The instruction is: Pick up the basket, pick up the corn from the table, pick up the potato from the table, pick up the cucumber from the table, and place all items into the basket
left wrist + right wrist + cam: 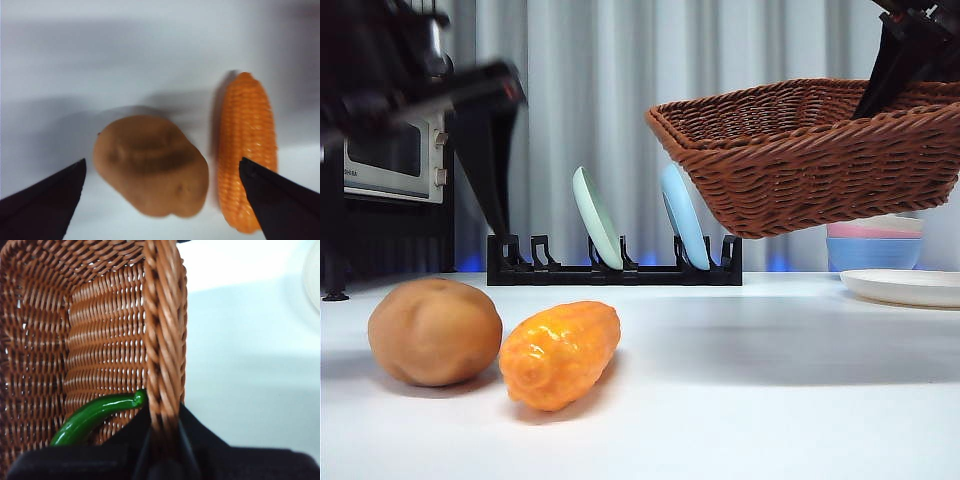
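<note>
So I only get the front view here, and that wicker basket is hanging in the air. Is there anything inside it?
Observer: Yes. The right wrist view shows the cucumber lying inside the basket.
Operator: What is holding the basket up?
Observer: The right gripper is clamped on its braided rim, one jaw inside the wall and one outside.
Operator: And that dark blur at top left?
Observer: Probably the left arm. Its left gripper is open above the table, with the potato between the jaws and the corn beside it, close to one jaw.
</note>
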You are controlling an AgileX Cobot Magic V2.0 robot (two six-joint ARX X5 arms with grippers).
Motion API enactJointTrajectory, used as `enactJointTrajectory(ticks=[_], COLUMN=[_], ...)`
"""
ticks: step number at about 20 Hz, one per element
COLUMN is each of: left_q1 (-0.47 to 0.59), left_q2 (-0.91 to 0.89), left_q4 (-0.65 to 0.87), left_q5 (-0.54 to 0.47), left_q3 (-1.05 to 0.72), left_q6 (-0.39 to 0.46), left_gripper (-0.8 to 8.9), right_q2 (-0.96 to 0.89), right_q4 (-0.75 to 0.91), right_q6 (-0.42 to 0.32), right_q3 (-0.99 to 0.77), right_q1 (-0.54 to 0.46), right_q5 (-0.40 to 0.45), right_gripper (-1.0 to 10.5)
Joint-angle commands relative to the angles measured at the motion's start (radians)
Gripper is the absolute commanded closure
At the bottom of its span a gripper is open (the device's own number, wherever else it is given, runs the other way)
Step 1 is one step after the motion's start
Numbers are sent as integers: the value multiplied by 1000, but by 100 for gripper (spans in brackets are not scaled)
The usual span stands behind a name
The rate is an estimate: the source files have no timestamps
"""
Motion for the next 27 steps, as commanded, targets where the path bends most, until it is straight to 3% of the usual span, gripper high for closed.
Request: enactJointTrajectory(ticks=[1, 7, 8, 10, 11, 12, 16, 20, 24, 27], left_q1=[6, 6, 6, 6, 6, 6, 7, 6, -16, -76], left_q2=[66, 188, 190, 190, 190, 190, 163, -34, -164, -146], left_q4=[24, 50, 55, 64, 64, 65, 76, -11, 137, 237], left_q5=[44, 48, 44, 16, -2, -19, -10, 43, 192, 192], left_q3=[-9, -9, -9, -9, -9, -9, -3, 97, 267, 328], left_q6=[-6, 31, 33, 69, 97, 111, 171, 239, 252, 268], left_gripper=[247, 253, 290, 566, 754, 831, 821, 821, 819, 819], right_q2=[-3, -3, -3, -3, -3, -3, -3, -3, 2, 2], right_q4=[21, 21, 21, 21, 21, 21, 21, 21, 21, 21], right_q6=[3, 3, 3, 3, 3, 3, 4, 5, 38, 64], right_q3=[3, 3, 3, 3, 3, 3, 3, 3, 3, 3], right_q1=[0, 0, 0, 0, 0, 0, 1, 6, 45, 104], right_q5=[-9, -8, -8, -5, -5, -5, -5, -6, -10, -10], right_gripper=[958, 958, 958, 958, 958, 958, 958, 958, 958, 958])
